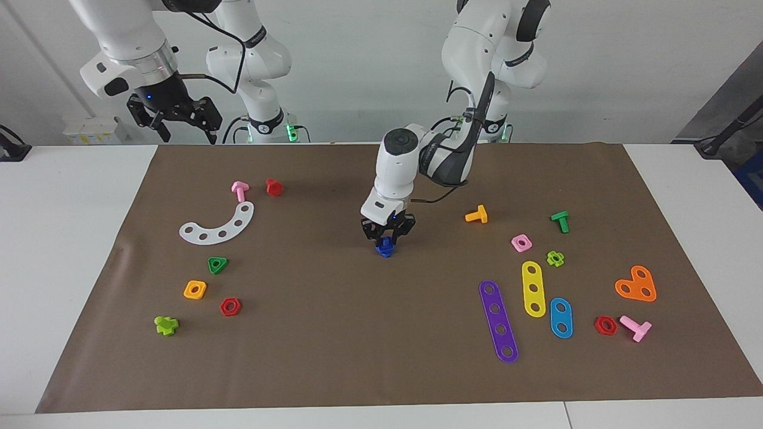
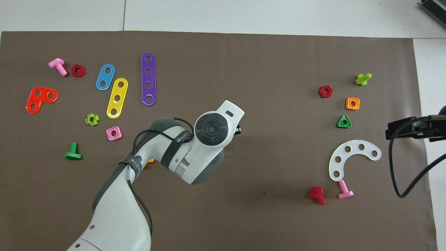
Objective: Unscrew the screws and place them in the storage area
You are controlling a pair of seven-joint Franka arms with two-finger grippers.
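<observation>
Two arms: both reach over one brown mat (image 1: pixel 334 333) on a white desk (image 1: pixel 65 238).
Left pincer (image 1: pixel 387 239): low at mid-mat, clamped on one dark-blue screw (image 1: pixel 385 248) that sits on or just above the paper.
Right pincer (image 1: pixel 179 116): raised over the desk's edge at the right arm's end, fingers apart, holding nothing, waiting.
Strips: one white curved strip (image 1: pixel 217 227), one purple, one yellow, one blue.
Hidden: from overhead the left arm covers the screw and most of one orange bolt (image 1: pixel 477 214).
</observation>
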